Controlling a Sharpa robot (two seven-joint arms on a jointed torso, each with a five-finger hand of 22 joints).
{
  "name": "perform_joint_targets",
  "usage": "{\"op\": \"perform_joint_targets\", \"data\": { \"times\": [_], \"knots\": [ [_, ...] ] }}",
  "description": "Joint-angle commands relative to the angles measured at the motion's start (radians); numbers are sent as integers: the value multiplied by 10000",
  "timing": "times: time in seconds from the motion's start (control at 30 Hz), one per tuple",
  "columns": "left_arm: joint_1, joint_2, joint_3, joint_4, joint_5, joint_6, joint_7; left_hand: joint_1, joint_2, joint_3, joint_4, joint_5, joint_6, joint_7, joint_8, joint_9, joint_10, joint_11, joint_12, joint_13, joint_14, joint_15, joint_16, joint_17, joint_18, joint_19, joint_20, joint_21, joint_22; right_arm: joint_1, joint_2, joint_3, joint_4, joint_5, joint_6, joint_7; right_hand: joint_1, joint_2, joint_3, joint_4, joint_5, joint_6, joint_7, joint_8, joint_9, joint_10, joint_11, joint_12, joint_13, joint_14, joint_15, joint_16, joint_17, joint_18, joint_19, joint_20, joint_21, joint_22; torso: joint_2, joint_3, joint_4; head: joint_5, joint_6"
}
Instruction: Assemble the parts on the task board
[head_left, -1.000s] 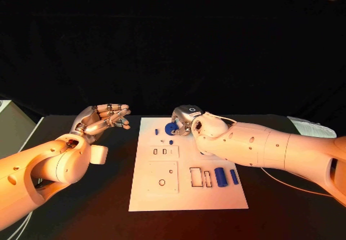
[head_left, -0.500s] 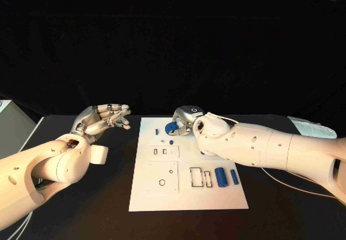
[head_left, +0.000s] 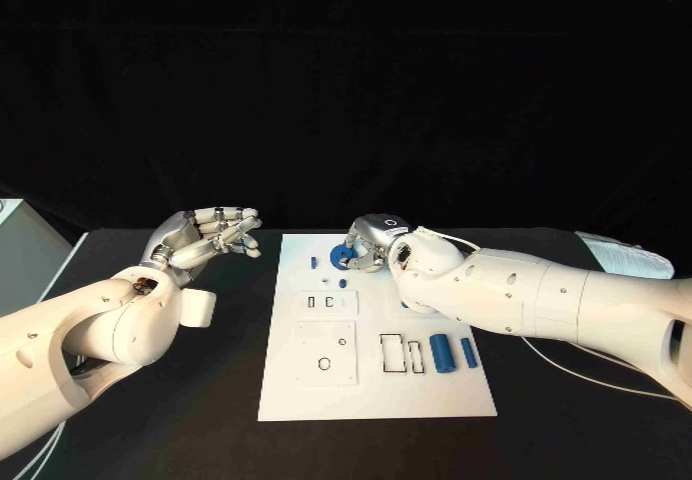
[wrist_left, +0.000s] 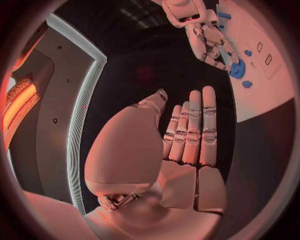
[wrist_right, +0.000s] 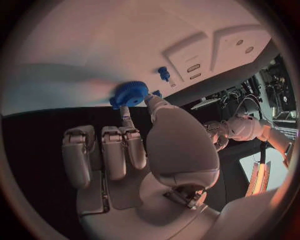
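Silver fingertips of the right hand (head_left: 378, 240) pinch a blue gear (wrist_right: 129, 93) at its rim: in the right wrist view a finger (wrist_right: 127, 121) and the thumb touch the toothed wheel from below, while the other fingers are curled in toward the palm, clear of it. The gear sits at the far end of the task board (head_left: 433, 395), near its middle, and whether it rests on the plate or hangs just above it I cannot tell. Just beside the gear, toward the robot's left, stands one small blue peg (head_left: 313, 263); the left wrist view shows another small blue piece (wrist_left: 247, 84) close beside the gear.

Further down the board, near its right edge, two blue cylinders lie side by side, a thicker one (head_left: 440, 354) and a thinner one (head_left: 469, 352), close but apart. The narrow slot just left of them is empty. That makes one gear, two cylinders and at least two small pieces that I can count.

Off the board, above the black table (head_left: 231, 420) on the robot's left, the left hand (head_left: 206, 238) is raised with its palm turned sideways, fingers nearly straight and close together, the thumb set apart, holding nothing and touching nothing.
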Motion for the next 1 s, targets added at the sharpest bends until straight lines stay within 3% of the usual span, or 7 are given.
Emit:
{"op": "perform_joint_targets", "data": {
  "times": [0.03, 0.47, 1.0],
  "knots": [
    [6, 6, 9, 23, 39, 117, 34, -41, 25, 41, 2, 22, 45, 14, -56, -13, -64, -16, -29, 12, -67, -4, 52, 15, 92, -58, -23, 40, 9, -75, 10, -33, -24, 89, 255, 150, -122, -28, 66, 16, 36, 38, 33, 1, -9, 1045, -3, 21, 2629, 1024, -48, 22, 2540, -144, 1029, -36, 46, 2629, -3, -7, 3, -4, 8],
    [6, -1, 9, 23, 39, 104, 23, -40, 23, 44, -2, 22, 39, 22, -64, -15, -74, -11, -32, 11, -71, -2, 59, 20, 93, -69, -21, 55, 19, -129, -80, -48, 7, 78, 522, 54, -205, -256, 66, 9, 39, 24, 62, -33, -33, 1045, 23, 21, 2629, 1026, -7, 24, 2550, -144, 1029, -7, 46, 2629, -11, -9, -7, -9, 34],
    [5, -41, 8, 26, 39, 86, 34, -37, 20, 47, -9, 22, 31, 30, -71, -17, -84, -6, -35, 9, -75, 0, 65, 25, 93, -80, -19, 70, 29, -162, -496, -51, 565, 50, 405, 60, -213, -303, 61, 7, 35, 32, 64, -34, -36, 1045, 26, 21, 2629, 1025, -1, 22, 2542, -144, 1029, -1, 46, 2629, -6, 0, 2, -9, 15]
  ]
}}
